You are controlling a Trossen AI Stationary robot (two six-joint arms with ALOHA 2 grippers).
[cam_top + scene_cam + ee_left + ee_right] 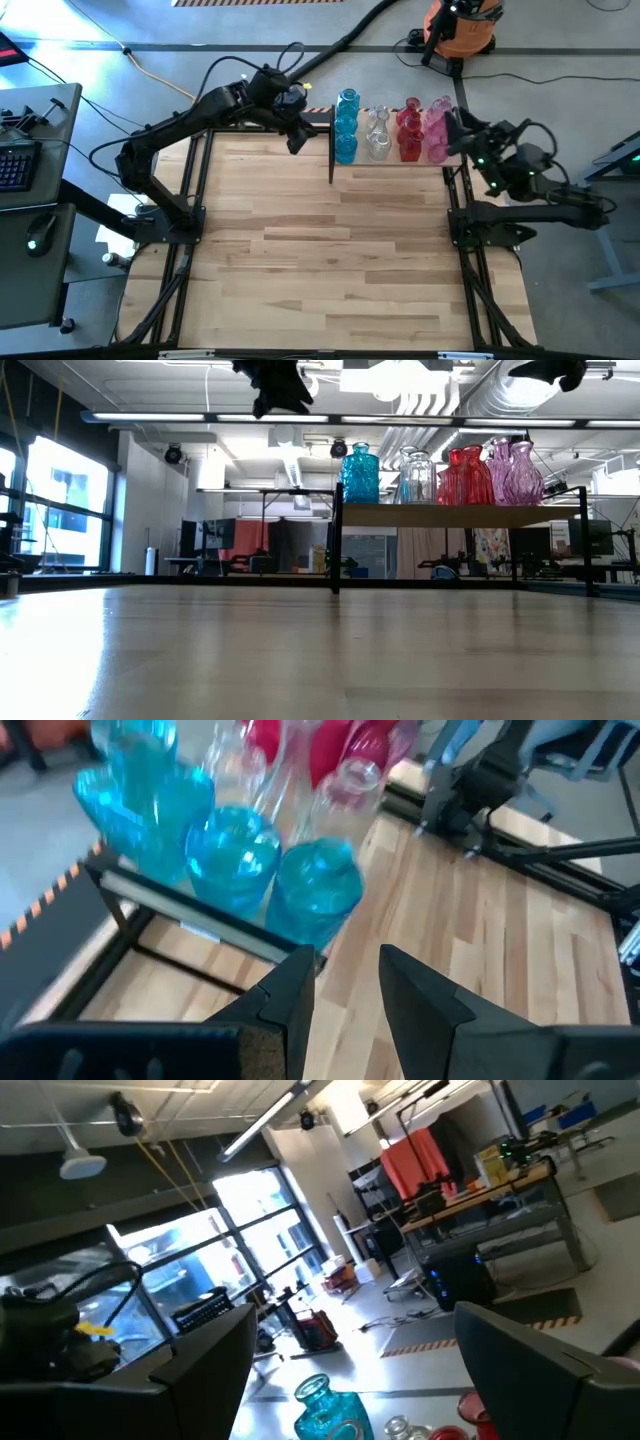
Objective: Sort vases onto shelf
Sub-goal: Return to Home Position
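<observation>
Scanning from the 6 o'clock edge: table of pale wood planks, smooth, grain running side to side, black frame rails down both sides. Near and middle stretches are bare, with wide room for moving.

Left gripper: matte black, wedge-shaped fingers apart, nothing between them. It sits around 11 o'clock in the high view, raised well above the tabletop, just beside the shelf's left end and not touching it.

Right gripper: about 1 o'clock, raised by the shelf's right end, close to the pink glass. Broad dark fingers spread wide, empty.

Shelf at 12 o'clock near the far edge: light plywood plank on thin black uprights, open underneath. Every vase in view stands upright on its top, grouped by colour in one row: blue vases at the left end, then clear vases, red vases, and pink vases at the right end. The glass is translucent, bulbous, narrow-necked, and the pink looks ribbed. Groups stand close, with little spare plank between. Count per colour cannot be told.

Beyond the far edge: grey floor, orange canister vacuum with a black hose.
</observation>
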